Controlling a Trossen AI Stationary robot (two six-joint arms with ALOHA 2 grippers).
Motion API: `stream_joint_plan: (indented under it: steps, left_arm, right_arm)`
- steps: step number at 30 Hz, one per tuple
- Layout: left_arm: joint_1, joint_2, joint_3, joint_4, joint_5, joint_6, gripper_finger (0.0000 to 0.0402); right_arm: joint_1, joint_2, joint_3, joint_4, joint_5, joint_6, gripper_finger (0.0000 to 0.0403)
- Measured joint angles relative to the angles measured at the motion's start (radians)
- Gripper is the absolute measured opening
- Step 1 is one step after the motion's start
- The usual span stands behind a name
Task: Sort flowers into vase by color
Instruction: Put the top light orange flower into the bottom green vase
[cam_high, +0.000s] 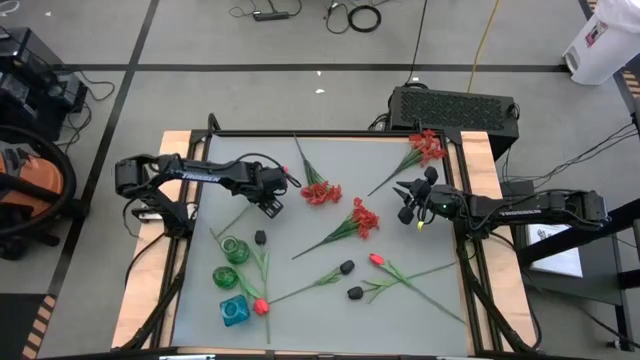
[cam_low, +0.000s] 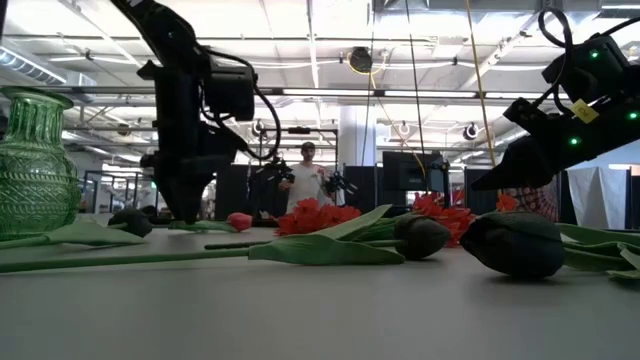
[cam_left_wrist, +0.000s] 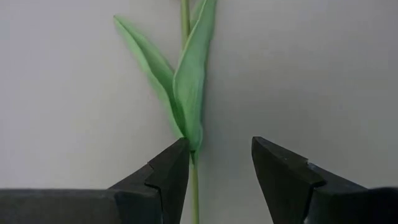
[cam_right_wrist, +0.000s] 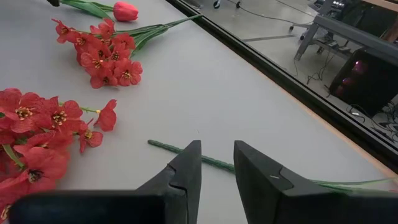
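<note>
My left gripper (cam_high: 270, 205) (cam_left_wrist: 217, 144) points down over the table's left middle, open, with one finger on each side of a thin green leafy stem (cam_left_wrist: 194, 186). I cannot tell whether the finger beside the stem touches it. My right gripper (cam_high: 404, 205) (cam_right_wrist: 217, 146) is open over the right middle, some way above and to the right of the free end of a green stem (cam_right_wrist: 174, 148) that lies flat on the table. Red frilly clusters (cam_high: 320, 192) (cam_high: 362, 218) (cam_high: 428, 147), red tulip buds (cam_high: 377, 259) (cam_high: 260, 306) and black buds (cam_high: 260, 238) (cam_high: 346, 267) (cam_high: 354, 293) lie scattered on the tabletop.
Two green glass vases (cam_high: 235, 250) (cam_high: 225, 277) and a teal vase (cam_high: 234, 311) stand at the table's near left. A raised dark rim (cam_high: 330, 133) frames the table. A black box (cam_high: 455, 105) sits beyond the far edge. A person (cam_low: 305, 180) stands far behind.
</note>
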Motion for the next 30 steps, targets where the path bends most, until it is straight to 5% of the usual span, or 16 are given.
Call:
stream_joint_plan:
  steps: [17, 30]
  left_arm:
    - [0.002, 0.006, 0.0, 0.003, -0.074, -0.001, 0.0183]
    - [0.001, 0.006, 0.0, -0.014, 0.006, -0.03, 0.0183]
  right_arm:
    - [0.0, 0.0, 0.0, -0.011, 0.0, 0.0, 0.0086]
    - [0.0, 0.0, 0.0, -0.013, 0.0, 0.0, 0.0086]
